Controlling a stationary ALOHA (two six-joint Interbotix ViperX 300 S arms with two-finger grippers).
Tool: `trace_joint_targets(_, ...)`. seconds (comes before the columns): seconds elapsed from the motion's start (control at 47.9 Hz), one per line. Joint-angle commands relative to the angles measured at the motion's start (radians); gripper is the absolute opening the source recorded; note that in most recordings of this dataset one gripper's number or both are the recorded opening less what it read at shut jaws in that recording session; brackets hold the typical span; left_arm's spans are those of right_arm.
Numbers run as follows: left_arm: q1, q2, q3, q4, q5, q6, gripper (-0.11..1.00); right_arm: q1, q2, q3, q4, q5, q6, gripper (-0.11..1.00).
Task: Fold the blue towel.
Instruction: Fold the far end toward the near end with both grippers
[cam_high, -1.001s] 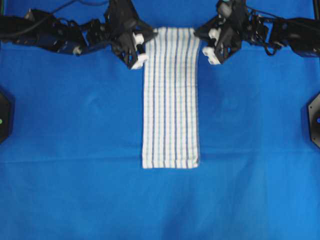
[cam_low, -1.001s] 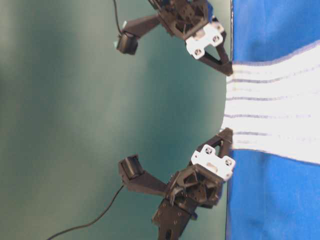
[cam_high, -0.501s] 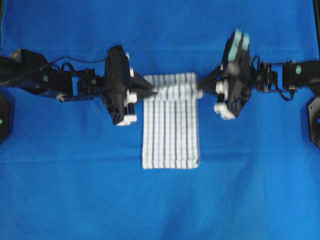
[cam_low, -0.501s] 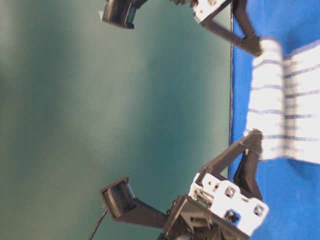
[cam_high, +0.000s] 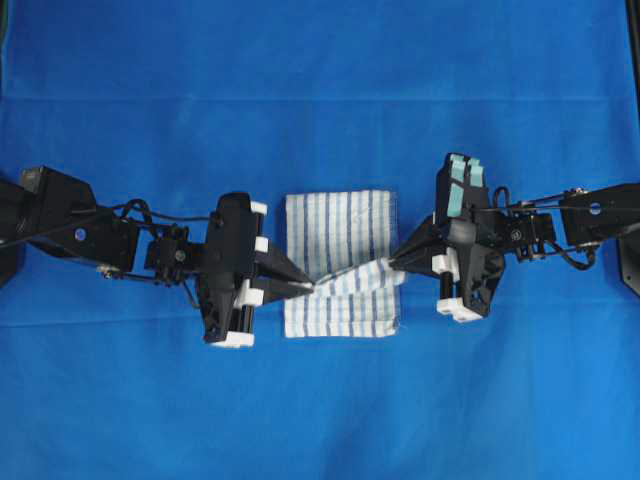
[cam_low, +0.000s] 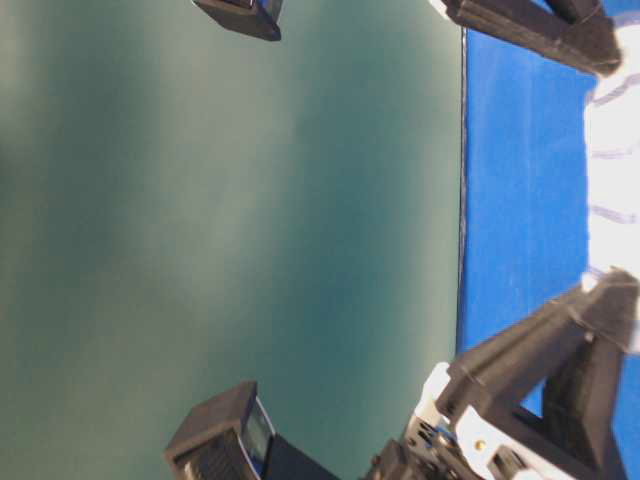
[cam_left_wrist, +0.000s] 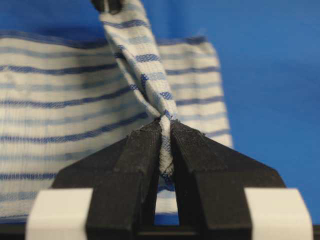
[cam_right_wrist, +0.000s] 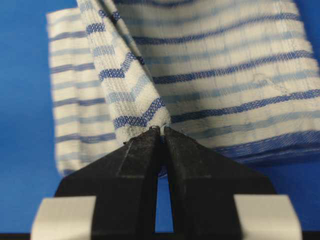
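Note:
The blue towel (cam_high: 338, 240), white with thin blue stripes, lies at the middle of the table, doubled over on itself. Its carried edge stretches as a taut band (cam_high: 350, 283) between both grippers, just above the lower layer. My left gripper (cam_high: 306, 288) is shut on the band's left corner (cam_left_wrist: 166, 150). My right gripper (cam_high: 392, 263) is shut on the right corner (cam_right_wrist: 150, 120). In the table-level view only a strip of towel (cam_low: 612, 170) and black fingers (cam_low: 560, 350) show.
A plain blue covering (cam_high: 320, 100) spreads over the whole table. Black arm bases sit at the left edge (cam_high: 8, 270) and right edge (cam_high: 632, 262). A green wall (cam_low: 230, 220) fills the table-level view beyond the table edge.
Both grippers have carried the towel's far edge from the back of the table toward the front, folding the long strip over itself. The visible towel is now about half as long.

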Motion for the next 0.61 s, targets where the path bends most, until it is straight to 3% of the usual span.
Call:
trace_joint_targets(0.0,-0.031,-0.005,-0.002,0.002,0.000,-0.003,0.03,0.011,0.000,-0.012,0.006,0.009,0.000,0.05)
trace_joint_targets(0.584,-0.021,0.034,-0.003,-0.003,0.035,-0.003,0.04,0.034,0.038,-0.049,0.006,0.026,0.000,0.06)
